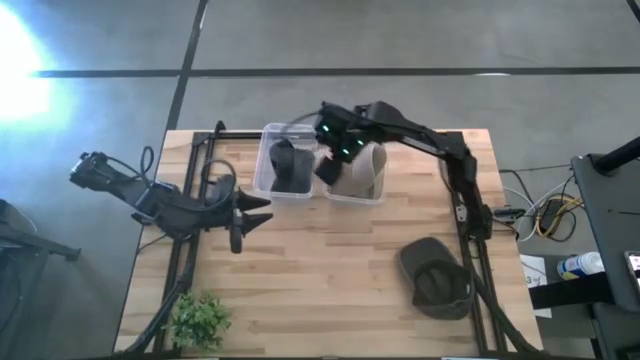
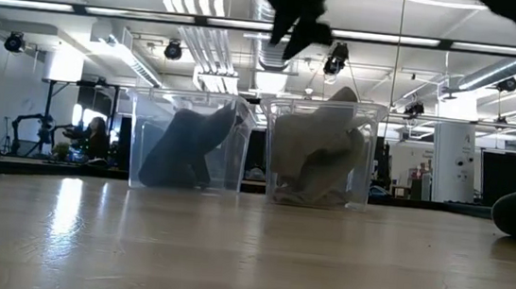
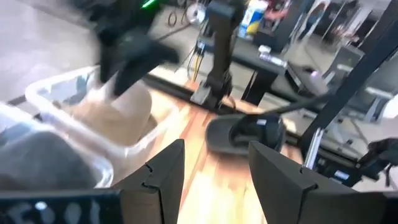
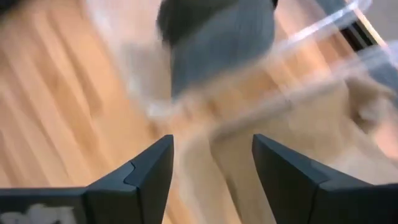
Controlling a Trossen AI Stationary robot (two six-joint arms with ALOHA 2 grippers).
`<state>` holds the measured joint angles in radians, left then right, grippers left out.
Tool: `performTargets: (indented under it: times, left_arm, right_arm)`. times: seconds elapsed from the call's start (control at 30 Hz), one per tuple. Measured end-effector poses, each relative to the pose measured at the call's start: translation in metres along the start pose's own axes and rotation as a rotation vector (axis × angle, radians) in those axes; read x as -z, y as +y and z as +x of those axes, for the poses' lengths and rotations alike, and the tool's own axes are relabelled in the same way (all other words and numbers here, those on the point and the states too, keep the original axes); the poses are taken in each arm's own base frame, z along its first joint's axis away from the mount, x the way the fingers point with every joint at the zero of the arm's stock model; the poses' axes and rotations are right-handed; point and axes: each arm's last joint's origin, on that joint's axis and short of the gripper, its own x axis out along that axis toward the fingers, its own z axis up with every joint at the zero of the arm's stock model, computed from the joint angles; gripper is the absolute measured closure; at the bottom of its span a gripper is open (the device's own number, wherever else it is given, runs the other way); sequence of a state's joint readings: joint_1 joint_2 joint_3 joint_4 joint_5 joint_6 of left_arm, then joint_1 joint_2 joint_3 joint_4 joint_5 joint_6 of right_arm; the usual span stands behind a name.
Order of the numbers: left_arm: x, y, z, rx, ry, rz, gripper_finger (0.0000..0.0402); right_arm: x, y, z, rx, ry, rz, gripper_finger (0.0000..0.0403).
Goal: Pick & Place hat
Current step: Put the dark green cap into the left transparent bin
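Note:
Two clear bins stand side by side at the table's far middle. The left bin (image 1: 283, 165) holds a dark grey hat (image 1: 290, 168); the right bin (image 1: 362, 178) holds a beige hat (image 1: 360, 172). A third, dark olive cap (image 1: 437, 278) lies on the table near the right front. My right gripper (image 1: 328, 165) hangs open and empty above the rims where the two bins meet; in its wrist view (image 4: 211, 168) the fingers stand apart over the grey hat (image 4: 217, 37) and the beige one (image 4: 367, 106). My left gripper (image 1: 250, 215) is open and empty over the table's left middle.
A small green plant (image 1: 198, 320) stands at the table's near left corner. Bare wood lies between the bins and the front edge. Dark frame rails (image 1: 470, 250) run along both sides of the table. Cables and a black stand lie off the right edge.

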<state>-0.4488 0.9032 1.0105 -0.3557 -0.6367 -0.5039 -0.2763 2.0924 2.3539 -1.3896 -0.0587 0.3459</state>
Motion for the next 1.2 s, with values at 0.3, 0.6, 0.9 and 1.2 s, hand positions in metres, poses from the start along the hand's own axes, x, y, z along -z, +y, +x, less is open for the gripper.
performTargets:
  times: [0.3,0.6,0.9,1.2]
  left_arm:
    - [0.032,-0.003,0.024,-0.095,0.155,0.013,0.0229]
    - [0.062,-0.009,0.051,-0.129,0.252,0.061,0.0229]
    - [0.069,-0.012,0.058,-0.139,0.278,0.084,0.0229]
    - [0.069,-0.011,0.057,-0.139,0.278,0.071,0.0229]
  right_arm:
    - [0.092,0.048,-0.071,0.045,0.091,-0.123,0.0188]
    - [0.221,0.055,-0.053,0.157,0.376,0.067,0.0189]
    - [0.304,0.057,0.010,0.093,0.543,0.280,0.0189]
    - [0.317,0.065,0.055,0.111,0.449,0.406,0.0189]
